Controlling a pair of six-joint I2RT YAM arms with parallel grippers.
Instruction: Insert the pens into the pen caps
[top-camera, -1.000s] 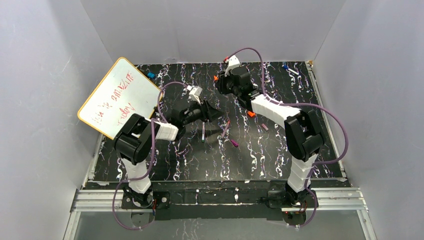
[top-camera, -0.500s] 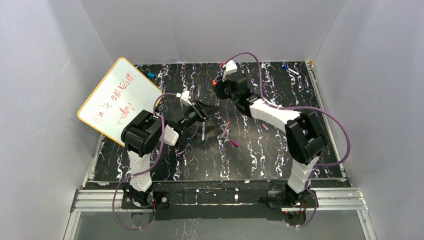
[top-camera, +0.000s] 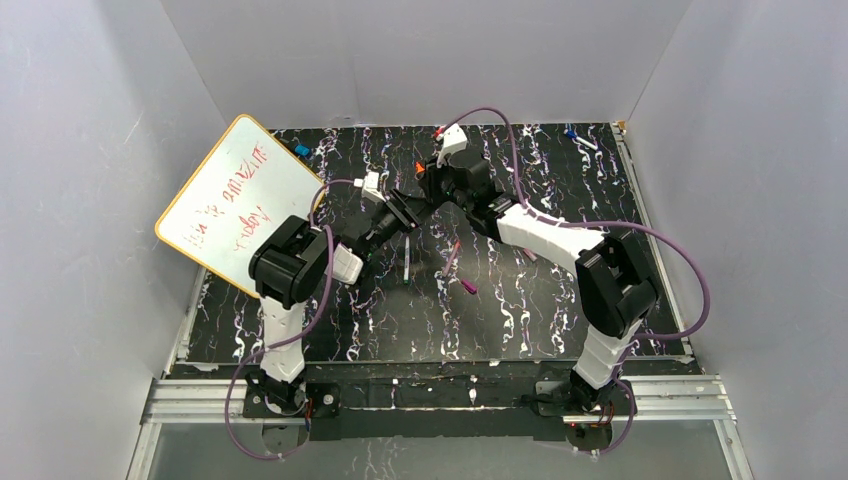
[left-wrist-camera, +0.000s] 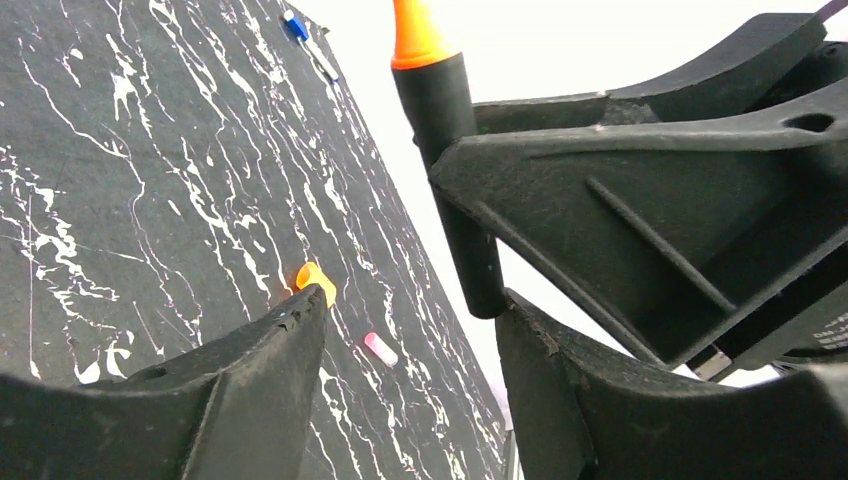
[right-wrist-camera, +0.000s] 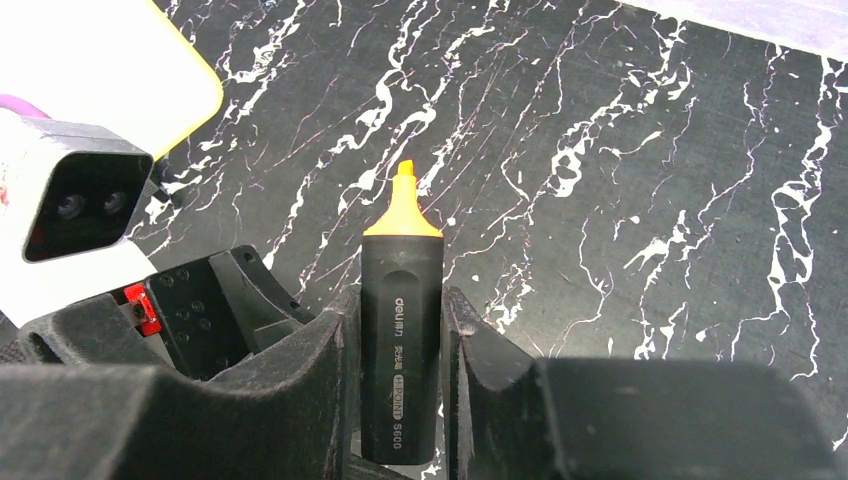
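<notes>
My right gripper (right-wrist-camera: 400, 300) is shut on the thick black pen (right-wrist-camera: 402, 330), whose orange tip (right-wrist-camera: 404, 205) points away from the camera. It is held above the mat at the middle back (top-camera: 419, 167). My left gripper (left-wrist-camera: 410, 310) is open and empty. The pen's rear end (left-wrist-camera: 470, 250) hangs just beside the left gripper's right finger (left-wrist-camera: 600, 400). An orange cap (left-wrist-camera: 315, 278) and a small pinkish cap (left-wrist-camera: 380, 348) lie on the mat beyond. The whitish pen (top-camera: 408, 262), the pink pen (top-camera: 451, 257) and a magenta cap (top-camera: 468, 287) lie mid-mat.
A whiteboard (top-camera: 240, 195) with red writing leans at the left, with a small blue object (top-camera: 301, 150) behind it. A blue-capped pen (top-camera: 578, 138) lies at the back right corner. Grey walls close in the black marbled mat (top-camera: 400, 320).
My left gripper rose and swung back-right toward the right gripper. My right gripper moved left with the black pen, so the two now meet.
</notes>
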